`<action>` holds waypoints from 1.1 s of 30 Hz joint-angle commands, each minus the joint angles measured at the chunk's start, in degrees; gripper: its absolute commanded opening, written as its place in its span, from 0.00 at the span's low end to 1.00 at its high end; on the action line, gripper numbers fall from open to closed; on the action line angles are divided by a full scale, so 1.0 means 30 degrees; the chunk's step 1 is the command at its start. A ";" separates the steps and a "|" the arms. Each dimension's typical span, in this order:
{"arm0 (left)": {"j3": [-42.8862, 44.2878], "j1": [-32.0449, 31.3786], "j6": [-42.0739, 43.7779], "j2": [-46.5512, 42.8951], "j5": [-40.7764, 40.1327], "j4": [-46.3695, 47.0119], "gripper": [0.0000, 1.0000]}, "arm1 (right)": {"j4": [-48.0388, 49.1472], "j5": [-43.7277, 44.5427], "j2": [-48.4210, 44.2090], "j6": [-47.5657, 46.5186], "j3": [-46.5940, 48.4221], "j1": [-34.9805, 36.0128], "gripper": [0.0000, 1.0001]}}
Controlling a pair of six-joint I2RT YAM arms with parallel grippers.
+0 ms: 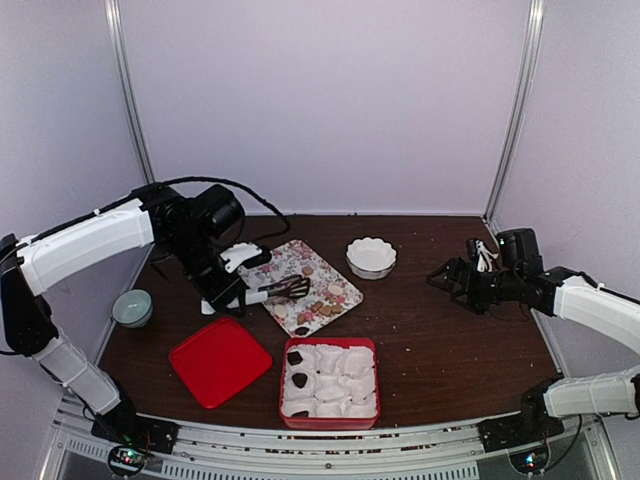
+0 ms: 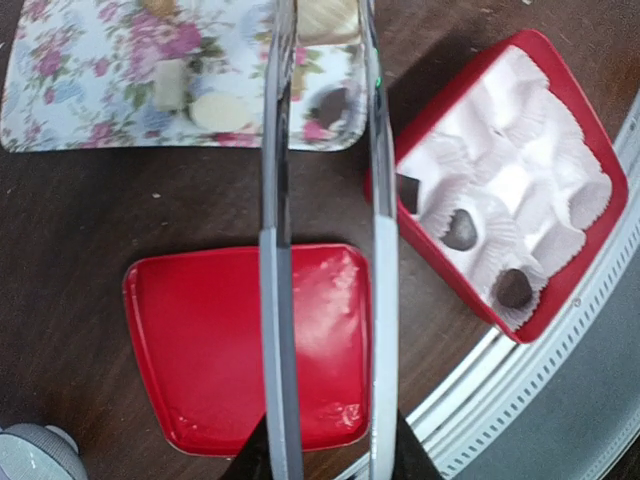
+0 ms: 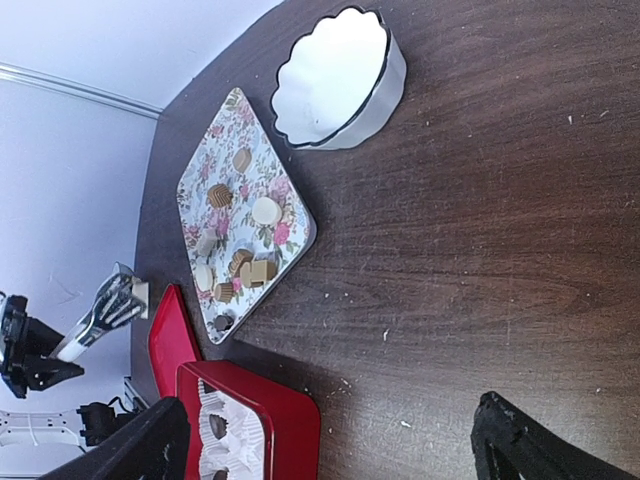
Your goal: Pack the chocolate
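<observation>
Looking down from the top camera, you had the left gripper (image 1: 228,291) clamped on the pale handle end of a pair of tongs (image 1: 278,290). Their dark tips hung over the near part of the flowered tray (image 1: 318,262). In the left wrist view the two tong arms (image 2: 276,300) ran side by side with a gap between them, not squeezed together. Their tips passed out of the top of that view, so I could not tell whether they pinched anything.

Most of the chocolate (image 3: 265,211) lay loose on the tray: brown, tan and pale pieces scattered over the flower print. Three dark pieces (image 2: 460,230) sat in white paper cups (image 2: 540,180) along the left side of the red box (image 1: 330,344), which stood on the table (image 1: 450,350) near its front edge, just in front of the tray. The red lid (image 1: 220,360) lay flat just left of the box.

Your right gripper (image 3: 330,410) was held above the right side of the table with its fingers (image 3: 510,440) spread wide and nothing between them. It was well apart from the tray, and the white bowl (image 1: 371,257) stood between the two. A small greenish bowl (image 1: 132,307) sat at the far left edge.
</observation>
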 commanded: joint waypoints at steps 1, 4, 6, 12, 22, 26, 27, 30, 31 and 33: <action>-0.0543 -0.2101 0.0476 -0.1628 0.1636 0.0049 0.18 | 0.0054 -0.0400 0.0127 -0.0421 0.0574 -0.0084 1.00; -0.1368 -0.3615 0.0499 -0.2193 0.2453 0.0097 0.18 | 0.0092 -0.0440 0.0120 -0.0435 0.0510 -0.0082 1.00; -0.1936 -0.4329 0.0574 -0.2425 0.2877 0.0070 0.17 | 0.0217 -0.0490 0.0101 -0.0362 0.0375 -0.0063 1.00; -0.3529 -0.5386 0.0903 -0.2862 0.4752 0.0158 0.19 | 0.0143 -0.0522 -0.0032 -0.0325 0.0107 -0.0062 1.00; -0.4613 -0.6275 0.1110 -0.2814 0.5615 0.0580 0.20 | 0.0253 -0.0396 -0.0590 0.0218 -0.0573 0.0047 1.00; -0.4530 -0.6692 0.1023 -0.2315 0.5244 0.0557 0.21 | 0.0141 -0.0288 -0.0747 0.0293 -0.0733 0.0164 1.00; -0.4504 -0.6767 0.0955 -0.2181 0.4990 0.0528 0.21 | 0.0119 -0.0269 -0.0795 0.0305 -0.0794 0.0193 1.00; -0.4363 -0.6794 0.0982 -0.1950 0.4460 0.0376 0.22 | 0.0112 -0.0166 -0.0990 0.0378 -0.0990 0.0302 1.00; -0.4282 -0.6794 0.0982 -0.1876 0.4475 0.0348 0.22 | 0.0126 -0.0102 -0.1086 0.0429 -0.1060 0.0338 1.00; -0.4130 -0.6820 0.1020 -0.1680 0.4510 0.0350 0.24 | 0.0257 -0.0014 -0.1279 0.0576 -0.1293 0.0391 1.00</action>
